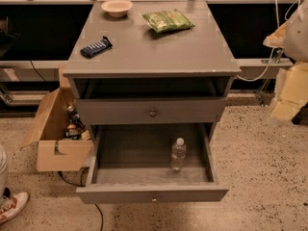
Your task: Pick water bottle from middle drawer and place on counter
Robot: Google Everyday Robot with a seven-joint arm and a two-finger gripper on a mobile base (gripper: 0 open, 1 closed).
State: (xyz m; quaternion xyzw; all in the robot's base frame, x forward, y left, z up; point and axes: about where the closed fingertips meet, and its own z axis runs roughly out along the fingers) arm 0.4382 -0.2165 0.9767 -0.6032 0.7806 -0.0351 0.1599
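One water bottle (pixel 178 154), clear, white-capped, stands in the open drawer (pixel 130 150); the surface (pixel 159 52) holds one bowl (pixel 117 7), one green bag (pixel 167 20), one dark bar (pixel 96 46). My fingers (pixel 288 97) hang far right; they are fully spread.

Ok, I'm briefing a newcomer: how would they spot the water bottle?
The grey wooden cabinet, left of the pale claw at the right edge, has one deep drawer open. Right of its centre stands the small clear plastic bottle, white-capped, the only thing inside.
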